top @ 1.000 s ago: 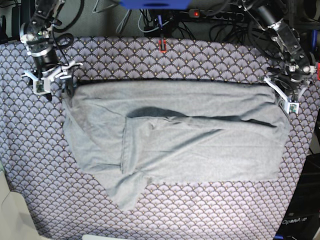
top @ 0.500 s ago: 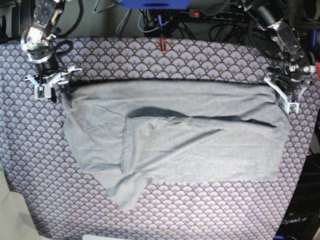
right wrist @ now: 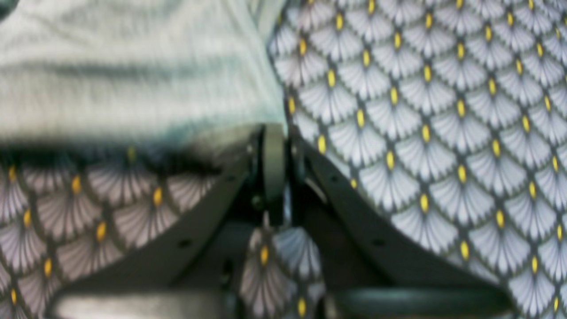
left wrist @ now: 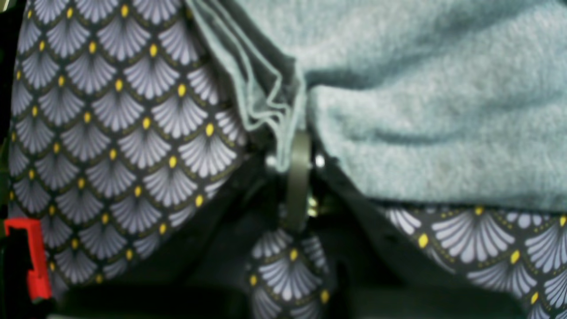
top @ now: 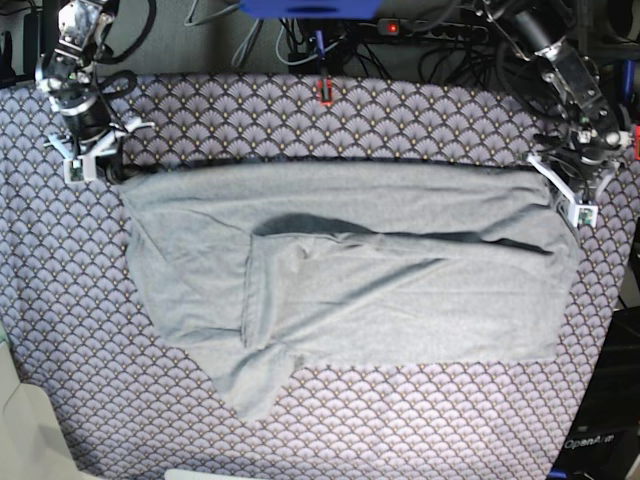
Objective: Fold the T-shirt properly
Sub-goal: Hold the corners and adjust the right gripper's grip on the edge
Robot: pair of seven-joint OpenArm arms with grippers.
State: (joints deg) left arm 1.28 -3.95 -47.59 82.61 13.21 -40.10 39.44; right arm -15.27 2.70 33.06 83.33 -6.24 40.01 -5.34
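Note:
The light grey T-shirt [top: 400, 260] lies spread across the tablecloth, partly folded, with one sleeve [top: 250, 385] pointing toward the front edge. My left gripper [top: 553, 180] is at the shirt's far right corner. In the left wrist view, the left gripper [left wrist: 294, 155] is shut on a bunched hem of the T-shirt [left wrist: 421, 110]. My right gripper [top: 105, 165] sits at the shirt's far left corner. In the right wrist view, the right gripper [right wrist: 277, 137] has its jaws together right where the corner of the T-shirt [right wrist: 133, 79] ends.
The purple fan-patterned tablecloth [top: 330, 425] covers the table. A small red clip [top: 325, 92] sits at the far edge, with cables and a power strip [top: 430, 30] behind it. A pale object [top: 20, 430] stands at the front left corner.
The right gripper went from open to shut at the shirt's far left corner, and that corner now reaches a little further left. The left arm has not moved.

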